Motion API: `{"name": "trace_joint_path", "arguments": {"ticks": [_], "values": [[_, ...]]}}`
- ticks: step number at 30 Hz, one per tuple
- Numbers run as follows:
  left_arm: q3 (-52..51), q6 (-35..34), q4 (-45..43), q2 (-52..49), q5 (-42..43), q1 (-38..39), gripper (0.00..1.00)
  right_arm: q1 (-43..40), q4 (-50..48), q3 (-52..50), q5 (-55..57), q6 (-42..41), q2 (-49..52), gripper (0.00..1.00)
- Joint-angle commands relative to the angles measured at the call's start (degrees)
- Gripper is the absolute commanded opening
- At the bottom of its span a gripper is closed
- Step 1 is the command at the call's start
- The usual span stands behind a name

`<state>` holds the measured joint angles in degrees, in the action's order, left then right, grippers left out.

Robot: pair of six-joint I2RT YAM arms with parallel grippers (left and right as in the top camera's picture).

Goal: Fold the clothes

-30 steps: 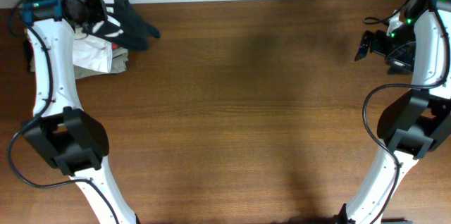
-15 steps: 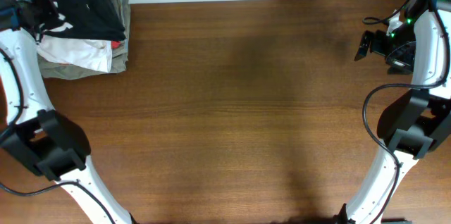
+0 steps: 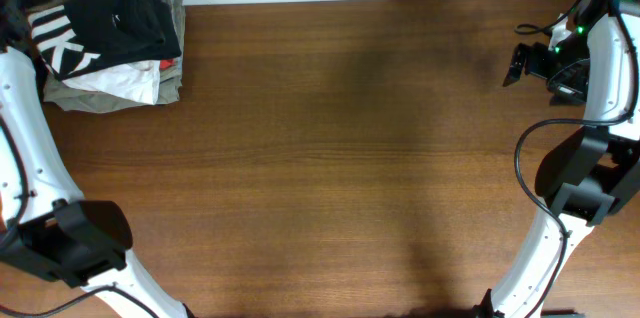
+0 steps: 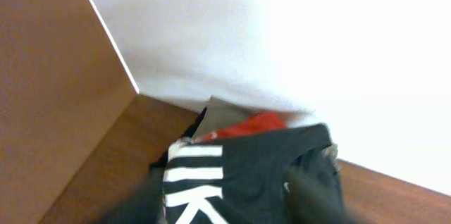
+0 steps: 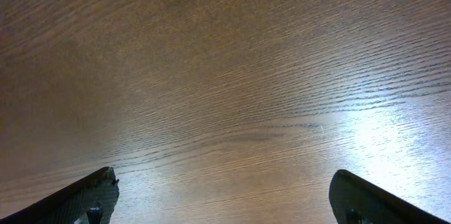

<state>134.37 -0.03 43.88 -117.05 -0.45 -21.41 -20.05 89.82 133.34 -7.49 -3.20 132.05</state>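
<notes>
From overhead, the black T-shirt lies on top of a stack in the far-left corner of the table. It rests folded on the white garment, which in turn lies on the olive-grey garment. It looks parked there rather than spread out, so by my reading the folding proper is already done. The left arm runs up the left edge to that corner, and its gripper is cut off by the frame. The right gripper hangs far across the table from the stack with bare wood beneath it, probably so that it stays out of the way.

In the left wrist view, the T-shirt sits just ahead of and below the left gripper, with its white letters facing the camera. A strip of the red garment peeks out beyond it, against the white backdrop. The fingers are dark blurs at the bottom edge. They seem to stand apart, with no cloth pinched between them, though the blur makes this uncertain.

In the right wrist view, the right gripper's fingers stand wide apart at the lower corners. Nothing lies between them but wood grain, so this gripper is idle and empty.
</notes>
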Motion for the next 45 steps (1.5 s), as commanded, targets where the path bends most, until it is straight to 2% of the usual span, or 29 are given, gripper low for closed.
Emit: {"name": "trace_joint_path", "arguments": {"ticks": [1,4,7,9,11,15,16,17,18,19,20,22,24,27,30,35,40,45], "values": [[-0.72,-3.87,0.55,-6.58,1.79,-0.33,0.01,0.15,0.11,0.7,0.48,-0.48,-0.76,0.99],[-0.72,-4.52,-3.82,-15.82,5.62,-0.33,0.01,0.15,0.13,0.7,0.48,-0.46,-0.76,0.99],[-0.72,-4.66,-14.49,-24.57,5.6,-0.33,0.01,0.15,0.11,0.7,0.48,-0.46,-0.76,0.99],[-0.72,-4.66,-14.6,-28.41,5.6,-0.33,0.01,0.15,0.11,0.7,0.48,-0.46,-0.76,0.99],[1.11,-4.68,-14.64,-26.49,5.62,-0.33,0.01,0.15,0.11,0.7,0.48,-0.46,-0.76,0.99],[3.63,-4.68,-11.26,-11.13,5.68,0.31,0.16,0.15,0.11,0.7,0.48,-0.46,-0.76,0.99],[3.63,-4.68,-7.98,-6.01,5.66,0.79,0.22,0.15,0.09,0.7,0.46,-0.48,-0.76,0.99],[3.63,-4.68,-4.37,-1.05,5.66,1.29,0.4,0.15,-2.27,0.7,0.44,-0.48,-0.76,0.99],[3.63,-4.68,-0.57,3.13,5.68,1.95,0.46,0.15,-5.05,0.7,-0.72,-0.72,-0.76,0.99],[3.63,-4.68,2.67,6.25,5.84,2.69,0.67,0.15,-5.27,0.7,-4.42,-0.7,-0.76,0.99],[3.63,-4.68,8.39,11.08,5.86,4.13,0.99,0.15,-2.19,0.72,-10.56,-0.68,-0.79,0.99],[3.61,-4.68,16.11,15.85,5.84,6.25,0.99,0.11,-1.29,2.91,-26.21,4.48,-1.46,0.99],[3.61,-4.68,20.59,17.14,5.84,7.48,0.99,0.22,1.84,3.78,-26.6,5.9,-6.12,0.99],[3.48,-4.68,28.52,16.68,5.84,7.67,0.99,0.44,6.1,3.76,-25.42,10.1,-19.8,0.99],[3.48,-4.66,33.57,16.68,5.62,7.76,0.99,1.73,7.52,2.84,-18.71,8.46,-38.73,0.99],[3.48,-4.66,40.48,16.68,5.6,7.76,0.99,1.73,7.5,2.84,-18.84,4.17,-54.99,0.99],[3.48,-4.66,42.36,16.68,5.62,7.76,0.99,1.73,7.48,2.84,-18.73,4.26,-65.99,0.99],[3.48,-4.66,42.36,16.68,5.62,7.76,0.99,3.63,7.48,0.72,-17.79,4.46,-67.17,0.99]]}}
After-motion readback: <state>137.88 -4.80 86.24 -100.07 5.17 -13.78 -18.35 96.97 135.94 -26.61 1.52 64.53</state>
